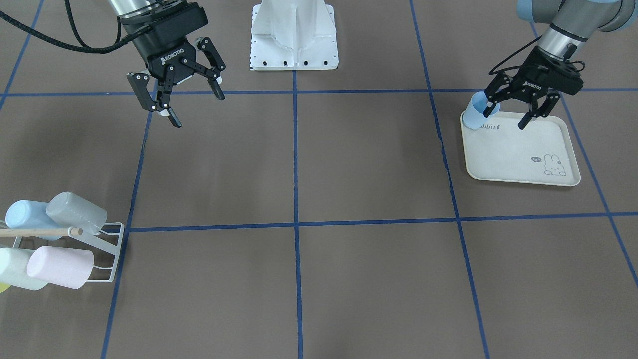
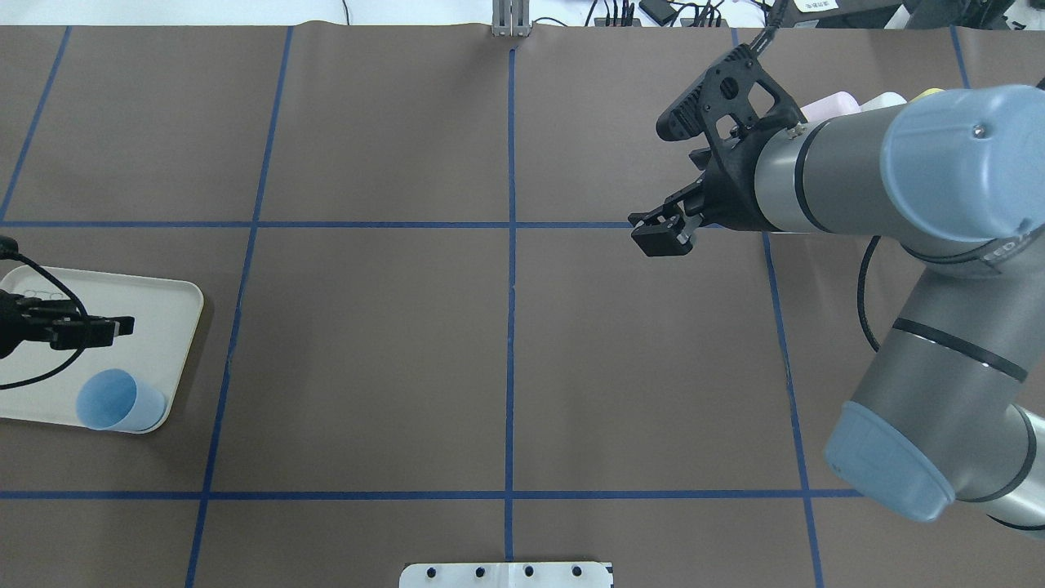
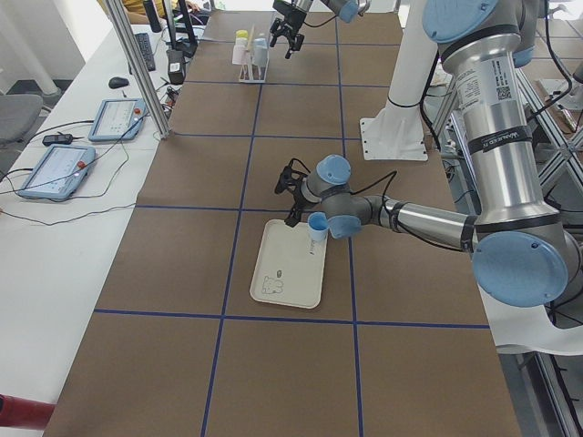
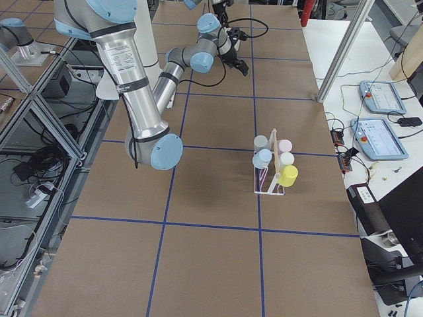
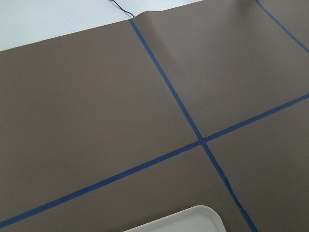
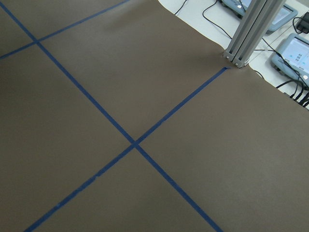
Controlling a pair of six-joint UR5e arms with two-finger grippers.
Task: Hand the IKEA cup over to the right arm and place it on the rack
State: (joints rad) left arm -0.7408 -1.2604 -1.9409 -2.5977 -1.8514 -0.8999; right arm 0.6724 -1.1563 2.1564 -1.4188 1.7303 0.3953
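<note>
Blue cup (image 1: 474, 114): stood mouth-up on the tray (image 1: 518, 154) corner; shown clear of the fingers overhead.
Left gripper (image 1: 506, 117): jaws spread wide, nothing held.
Right gripper (image 1: 197, 108): jaws wide, empty.
Rack (image 1: 118, 249): yellow cup (image 4: 288, 175) shown fully only from the right.

At the front view's left edge the rack (image 1: 119, 249) is cut off, with parts of its cups lost; a yellow cup (image 1: 2, 287) shows only as a sliver. From overhead, the right arm (image 2: 849, 184) hides nearly all of the rack, leaving two pale cup ends (image 2: 833, 106) and a sliver of the yellow cup. The left tool (image 2: 110, 328) enters at that view's left edge, its arm cut away. The left wrist view catches just a corner of the tray (image 5: 188, 220). Whether the left tool touches the blue cup (image 1: 473, 115) cannot be told.
</note>
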